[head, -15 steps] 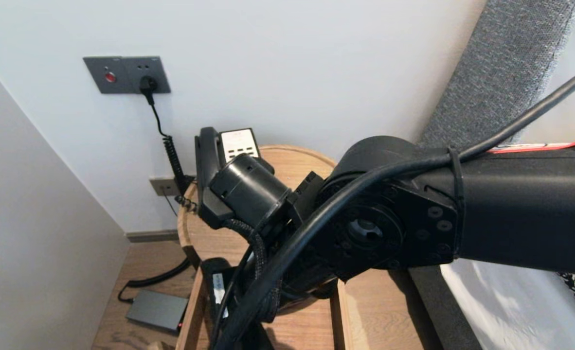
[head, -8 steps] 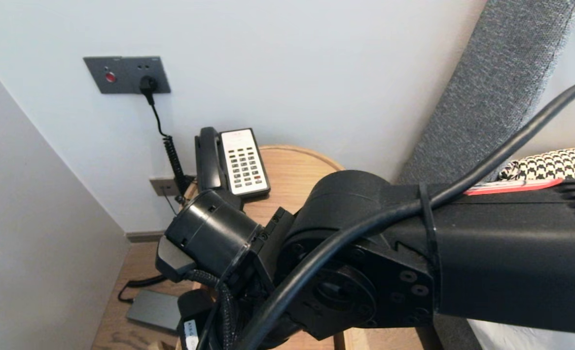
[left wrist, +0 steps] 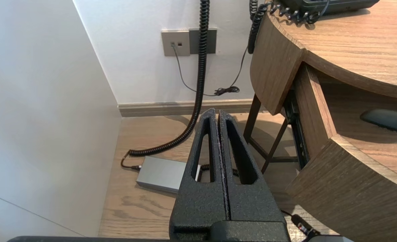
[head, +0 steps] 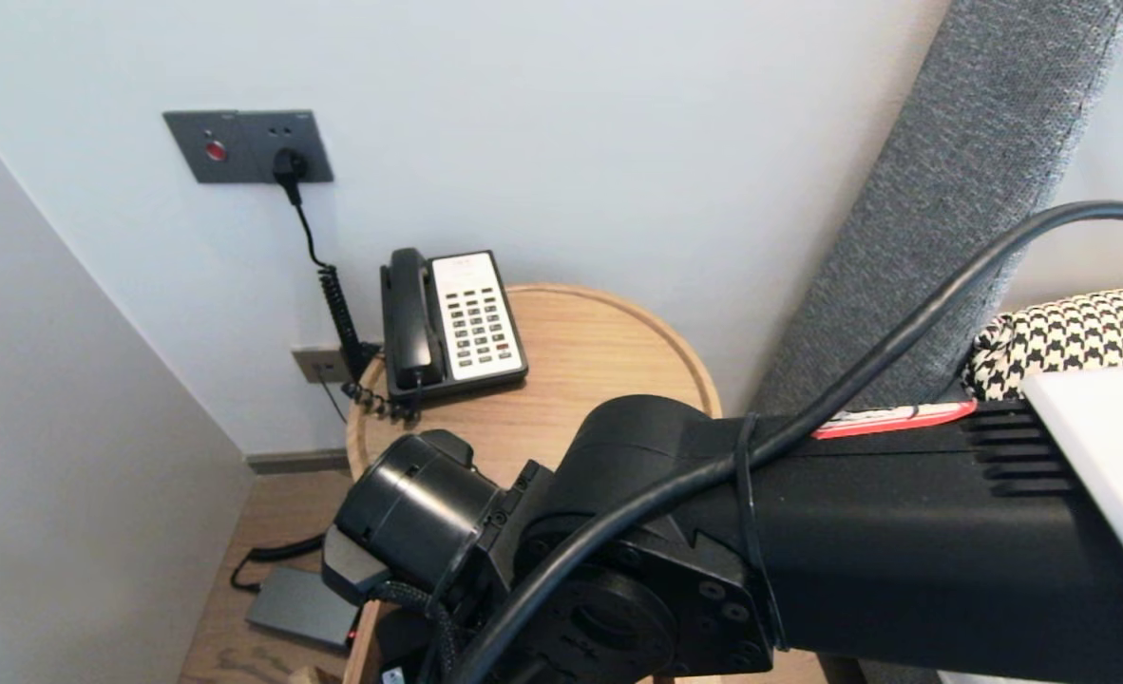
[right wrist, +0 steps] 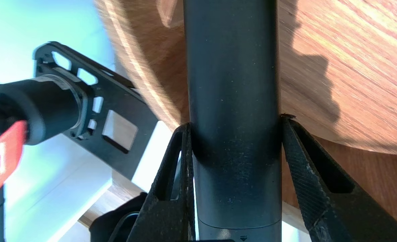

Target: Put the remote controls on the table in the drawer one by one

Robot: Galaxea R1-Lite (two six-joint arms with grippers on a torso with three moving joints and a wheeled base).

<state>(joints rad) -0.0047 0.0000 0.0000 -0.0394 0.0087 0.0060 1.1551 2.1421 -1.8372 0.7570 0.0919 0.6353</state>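
Right gripper (right wrist: 235,122) pinching smooth dark plastic cylinder (right wrist: 232,60) mid-shaft (looks rigid, prob slick, light). Left gripper (left wrist: 217,114) parked low, jaws together.

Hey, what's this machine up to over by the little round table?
The robot's right gripper is clamped on a black tube-shaped object, holding it by the near edge of the round wooden table, whose drawer stands open. A telephone sits at the table's far side by the wall. The left gripper is shut and empty, parked low beside the table above a grey box on the floor.
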